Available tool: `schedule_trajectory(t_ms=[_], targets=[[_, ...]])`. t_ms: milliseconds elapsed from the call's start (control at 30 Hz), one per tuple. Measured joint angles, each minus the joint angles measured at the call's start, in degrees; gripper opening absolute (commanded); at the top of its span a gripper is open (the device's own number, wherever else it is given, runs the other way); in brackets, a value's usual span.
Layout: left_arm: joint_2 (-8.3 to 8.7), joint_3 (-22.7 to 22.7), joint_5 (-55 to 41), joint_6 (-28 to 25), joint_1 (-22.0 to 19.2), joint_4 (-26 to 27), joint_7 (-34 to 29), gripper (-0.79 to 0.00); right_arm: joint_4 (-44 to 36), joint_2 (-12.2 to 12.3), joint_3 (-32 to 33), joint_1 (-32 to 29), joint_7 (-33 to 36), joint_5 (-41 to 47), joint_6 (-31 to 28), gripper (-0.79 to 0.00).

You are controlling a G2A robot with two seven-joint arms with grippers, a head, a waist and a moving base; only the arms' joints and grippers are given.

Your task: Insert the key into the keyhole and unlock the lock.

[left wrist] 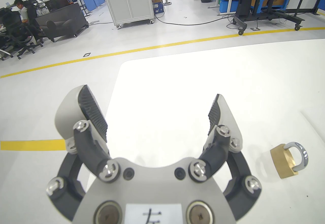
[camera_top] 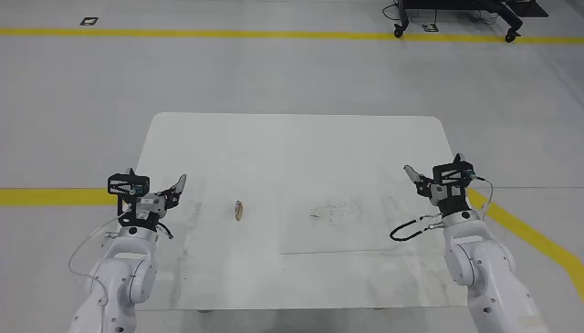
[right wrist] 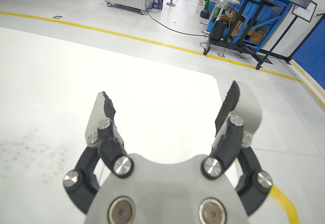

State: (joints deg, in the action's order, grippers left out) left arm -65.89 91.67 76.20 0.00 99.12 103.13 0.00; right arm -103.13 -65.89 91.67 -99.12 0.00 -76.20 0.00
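- Lock (left wrist: 289, 160) sits in neither gripper; it stands upright on the white table (left wrist: 177, 77), with nothing touching it.
- Left gripper (left wrist: 152, 105) has its jaws spread wide with nothing between them. It hangs at the table's left edge, one finger over the floor and the other over the tabletop.
- Right gripper (right wrist: 170, 98) is likewise spread wide and holds nothing. It hangs at the table's right edge, its outer finger past the rim and over the floor.
- From above, the left gripper (camera_top: 153, 190) and the right gripper (camera_top: 436, 173) stand well apart at opposite sides of the table (camera_top: 301, 141), both about midway between its near and far edges.
- The lock (camera_top: 238, 210) lies between them, nearer the left gripper but clearly apart from it.
- The lock has a brass body and a silver shackle, and the shackle end points up from the table. Whether the shackle is latched cannot be told.
- Grey scuff marks (camera_top: 333, 210) dot the tabletop between the lock and the right gripper; they also show in the right wrist view (right wrist: 33, 148).
- Beyond the table's far edge a yellow line (camera_top: 274, 34) runs across the pale floor.
- Past that line stands a black wheeled stand (camera_top: 456, 5).
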Motion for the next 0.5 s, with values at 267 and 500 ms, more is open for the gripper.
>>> schedule_trajectory(t_ms=[267, 500], targets=[[0.00, 0.0, 0.0, 0.0, 0.0, 0.0, 0.0, 0.000, -0.1, 0.0, -1.3, 0.7, 1.2, -1.7, -0.9, 0.000], [0.00, 0.0, 0.0, 0.0, 0.0, 0.0, 0.0, 0.000, 2.9, -0.5, -11.1, 8.0, 7.5, -6.4, -9.8, 0.000]])
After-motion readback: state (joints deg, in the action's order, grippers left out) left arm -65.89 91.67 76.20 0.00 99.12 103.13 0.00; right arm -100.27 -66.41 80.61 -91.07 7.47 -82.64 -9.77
